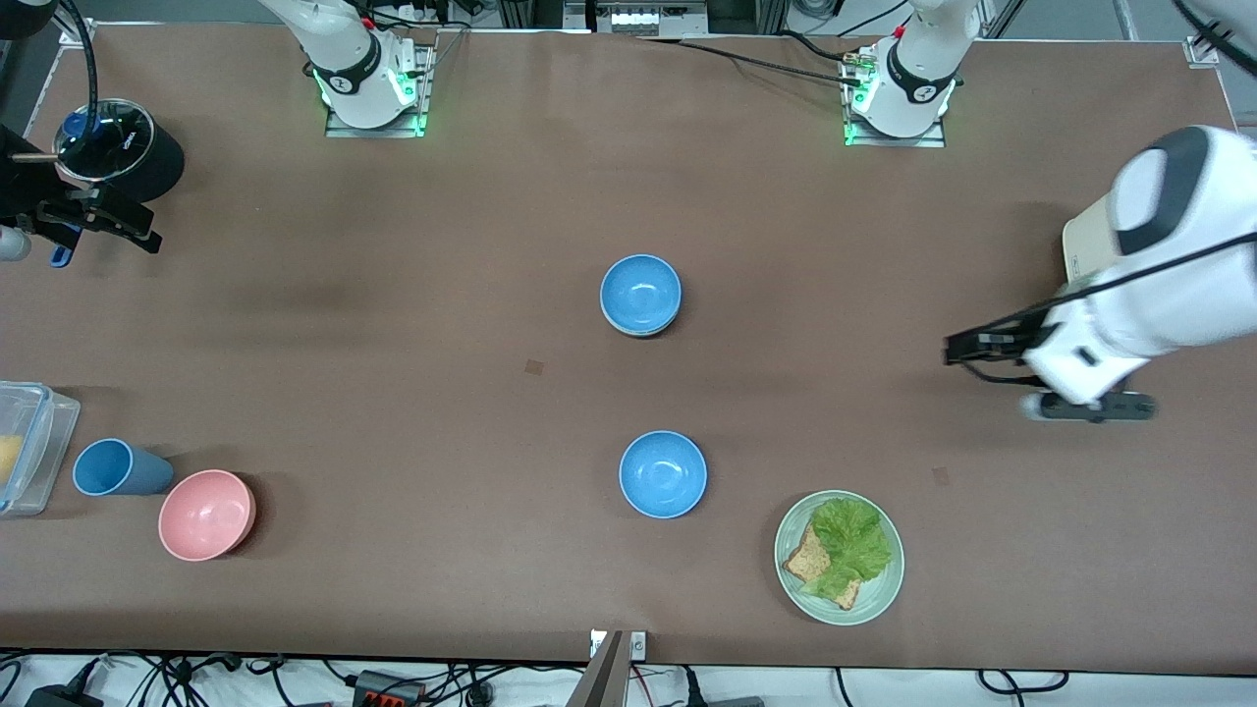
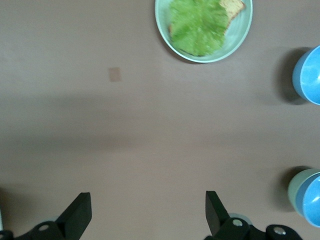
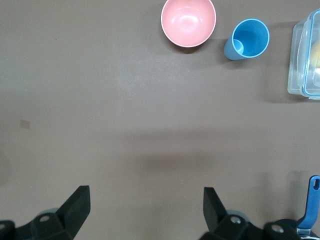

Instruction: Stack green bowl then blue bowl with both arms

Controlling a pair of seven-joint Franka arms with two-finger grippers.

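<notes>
A blue bowl [image 1: 640, 292] sits nested in the green bowl [image 1: 640, 332] at mid-table; only the green bowl's pale rim shows under it. The left wrist view shows that stack too, green bowl [image 2: 294, 186] with the blue bowl [image 2: 311, 200] inside. A second blue bowl [image 1: 663, 473] stands alone nearer the front camera and also shows in the left wrist view [image 2: 310, 75]. My left gripper [image 1: 972, 348] [image 2: 147, 200] is open and empty over bare table toward the left arm's end. My right gripper [image 1: 93, 218] [image 3: 146, 195] is open and empty over the right arm's end.
A green plate [image 1: 795, 579] [image 2: 165, 30] with lettuce and toast lies near the front edge. A pink bowl [image 1: 206, 514] [image 3: 188, 21], a blue cup [image 1: 113, 467] [image 3: 248, 39] and a clear plastic box [image 1: 29, 447] [image 3: 304, 55] stand at the right arm's end.
</notes>
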